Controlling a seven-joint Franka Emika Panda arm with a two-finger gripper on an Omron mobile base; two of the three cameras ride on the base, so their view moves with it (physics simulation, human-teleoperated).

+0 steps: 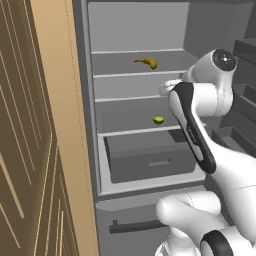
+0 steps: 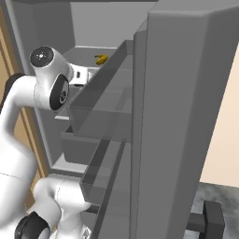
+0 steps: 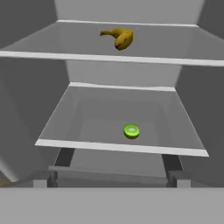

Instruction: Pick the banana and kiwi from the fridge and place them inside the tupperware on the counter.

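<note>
Because the fridge [image 1: 142,30] stands open with its tan door [image 1: 55,125] swung aside, both fruits are easy to see. The banana [image 3: 118,37] lies on the top shelf [image 3: 109,57], toward the back and close to the middle. The kiwi [image 3: 131,131] sits alone on a lower shelf [image 3: 118,148], near the front edge and a little to the right in the hand view. From the left base view, the banana [image 1: 146,62] is high up and the kiwi [image 1: 158,119] is lower, just left of the white arm [image 1: 200,100].

The claw [image 3: 113,181] is wide open and holds nothing. Its two dark tips [image 3: 46,177] show at the bottom of the hand view, in front of the shelves and well away from both fruits.

I think the job has only just begun, since both fruits are not yet picked. The kiwi looks like the closer one. To get it well, the claw should go in level between the shelves, line its tips up on each side of the kiwi, and close gently so the round fruit does not roll. It should keep clear of the shelf edge. Below the shelves is a dark drawer [image 1: 150,160].
</note>
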